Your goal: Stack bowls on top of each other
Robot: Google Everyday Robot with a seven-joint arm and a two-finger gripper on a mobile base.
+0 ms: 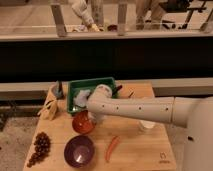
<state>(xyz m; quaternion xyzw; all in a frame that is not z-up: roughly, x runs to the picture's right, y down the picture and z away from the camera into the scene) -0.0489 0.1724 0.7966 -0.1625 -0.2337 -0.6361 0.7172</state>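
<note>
Orange-red bowl (81,122) is lifted just off the wooden table (140,150), just in front of the green tray (107,83); purple bowl (79,151) stands apart from it, nearer the front edge, empty side up; bowls not stacked; white arm reaches in from the right, its tool (96,118) down at the right rim of the orange-red bowl, fingers drawn narrow; whether the rim is pinched between them cannot be told; red chili (112,148) lies right of the purple bowl; dark grapes (39,148) at left; clear cup (146,125) beside the arm.
</note>
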